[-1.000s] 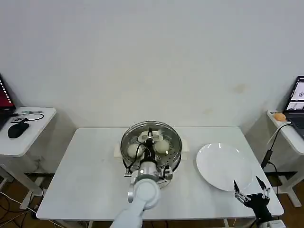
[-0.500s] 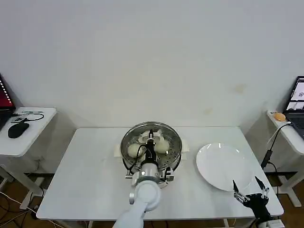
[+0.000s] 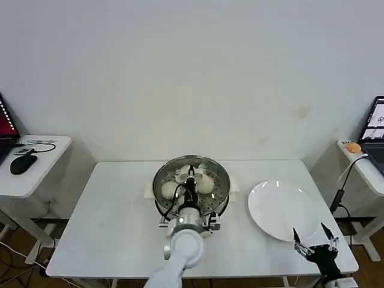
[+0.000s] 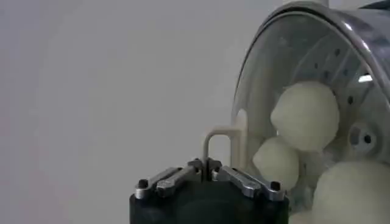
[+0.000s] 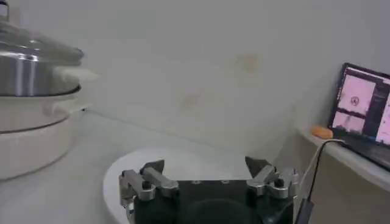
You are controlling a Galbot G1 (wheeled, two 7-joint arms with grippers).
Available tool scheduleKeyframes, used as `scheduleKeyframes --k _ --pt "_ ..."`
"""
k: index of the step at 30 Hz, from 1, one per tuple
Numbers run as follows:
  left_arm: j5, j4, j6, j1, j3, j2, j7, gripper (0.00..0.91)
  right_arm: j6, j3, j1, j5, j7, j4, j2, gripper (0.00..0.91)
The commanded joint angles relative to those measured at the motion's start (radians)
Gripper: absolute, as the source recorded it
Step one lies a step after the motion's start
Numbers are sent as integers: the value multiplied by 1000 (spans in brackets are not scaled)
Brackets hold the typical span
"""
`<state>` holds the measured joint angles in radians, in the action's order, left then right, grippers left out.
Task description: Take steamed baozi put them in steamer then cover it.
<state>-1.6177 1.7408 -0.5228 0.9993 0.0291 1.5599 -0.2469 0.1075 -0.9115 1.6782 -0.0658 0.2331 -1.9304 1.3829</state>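
The steamer [image 3: 219, 203] stands mid-table with the cover [image 3: 217, 174], a clear glass lid, over it. My left gripper [image 3: 191, 174] is shut on the lid's cream bar handle [image 4: 217, 136]. Through the glass I see steamed baozi [image 3: 169, 191] on the perforated tray, and three of them [image 4: 304, 115] show in the left wrist view. In the right wrist view the cover [image 5: 33, 49] seems to rest on the steamer's [image 5: 27, 76] rim. My right gripper [image 3: 314, 241] hangs open and idle at the table's front right corner.
A flat white plate [image 3: 282, 210] lies right of the steamer, just ahead of the right gripper [image 5: 207, 165]. The white table [image 3: 114, 222] has bare room on its left half. Side desks flank it, with a mouse [image 3: 23, 162] on the left and a laptop [image 3: 376, 135] on the right.
The cover has shifted only slightly over the steamer with my left gripper still on its handle. The right gripper has stayed nearly still.
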Motion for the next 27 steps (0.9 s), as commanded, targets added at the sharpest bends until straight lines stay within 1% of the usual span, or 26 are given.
scheduleKeyframes --k 1,9,16,22,26,27 --pt "-3 -3 3 2 2 5 -1 907 0 2 0 1 -1 1 0 907" --pt "-10 21 9 3 1 -8 -6 907 -1 7 -1 4 0 0 0 907" --pt "1 99 7 19 16 -35 -17 907 -2 12 0 15 -2 0 5 907" --pt "46 185 8 48 24 -103 -26 907 -3 12 3 21 -3 -2 9 907" --pt "129 258 14 81 20 -172 -19 907 -3 12 4 21 -7 3 7 907" --pt "181 287 26 99 9 -198 -11 907 -3 11 4 20 -9 6 6 907"
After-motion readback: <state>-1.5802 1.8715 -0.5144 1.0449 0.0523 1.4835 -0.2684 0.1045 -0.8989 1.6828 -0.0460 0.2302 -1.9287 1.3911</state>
